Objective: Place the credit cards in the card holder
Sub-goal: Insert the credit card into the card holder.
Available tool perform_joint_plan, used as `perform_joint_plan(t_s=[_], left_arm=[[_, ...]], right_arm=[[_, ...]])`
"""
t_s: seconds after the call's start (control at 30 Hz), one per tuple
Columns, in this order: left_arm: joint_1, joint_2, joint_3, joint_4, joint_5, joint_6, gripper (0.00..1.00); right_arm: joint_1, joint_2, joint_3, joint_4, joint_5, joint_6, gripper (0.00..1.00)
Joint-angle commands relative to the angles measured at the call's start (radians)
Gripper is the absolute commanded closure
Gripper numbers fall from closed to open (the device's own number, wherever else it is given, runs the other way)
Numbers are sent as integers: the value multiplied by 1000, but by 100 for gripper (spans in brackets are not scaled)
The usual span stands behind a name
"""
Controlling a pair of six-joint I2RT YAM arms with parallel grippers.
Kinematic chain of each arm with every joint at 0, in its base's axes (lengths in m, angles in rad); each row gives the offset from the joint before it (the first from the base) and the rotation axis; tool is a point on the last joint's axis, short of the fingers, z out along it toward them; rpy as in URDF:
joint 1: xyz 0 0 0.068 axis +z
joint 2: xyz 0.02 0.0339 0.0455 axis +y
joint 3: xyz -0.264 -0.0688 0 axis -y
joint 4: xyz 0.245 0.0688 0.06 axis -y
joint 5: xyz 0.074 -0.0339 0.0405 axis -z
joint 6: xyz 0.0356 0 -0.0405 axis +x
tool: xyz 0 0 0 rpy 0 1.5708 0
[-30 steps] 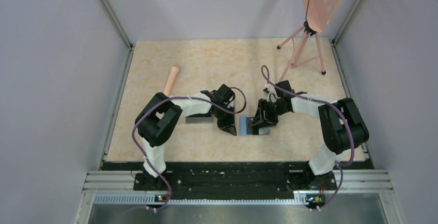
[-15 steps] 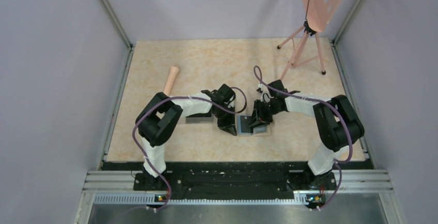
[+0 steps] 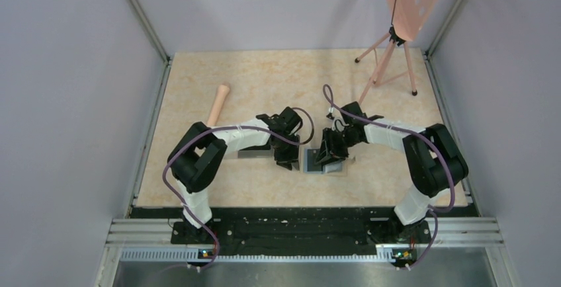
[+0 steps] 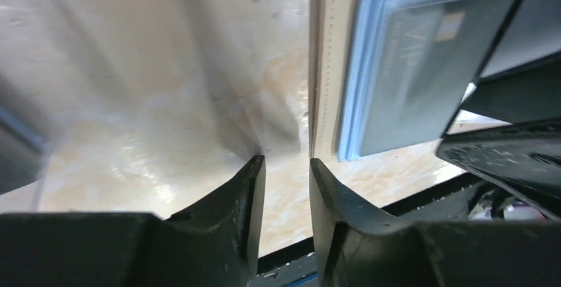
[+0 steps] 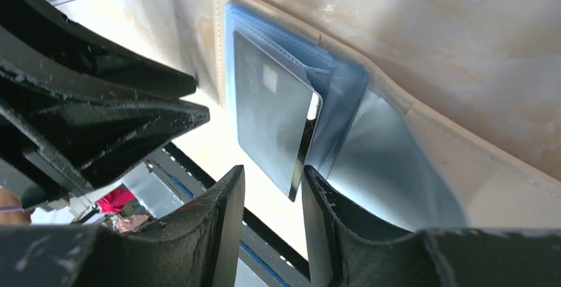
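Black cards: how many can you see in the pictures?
1. The black card lies in the open card holder, against its blue inside. More cards may be hidden inside it.

Far half of the table: we note open passage between the wooden stick near the left edge and the pink tripod stand at the far right corner.

Table centre: crowded. The left gripper and right gripper face each other closely across the open card holder. A credit card stands tilted up from it, in the gap between them.

A clear plastic box lies just left of the left gripper, in the way on that side.

Near left and near right corners: we see free strips outside both arms.
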Motion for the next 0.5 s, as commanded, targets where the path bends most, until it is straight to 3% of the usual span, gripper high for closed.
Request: perform_joint_plan(t_s=[0.0, 0.13, 0.47], left_arm=[[7, -70, 42, -77, -121, 20, 62], [14, -73, 56, -61, -85, 9, 54], [37, -40, 42, 113, 85, -33, 50]], right_arm=[[19, -60, 36, 15, -40, -5, 63], [18, -68, 44, 5, -23, -2, 63], [18, -73, 43, -16, 42, -27, 65]])
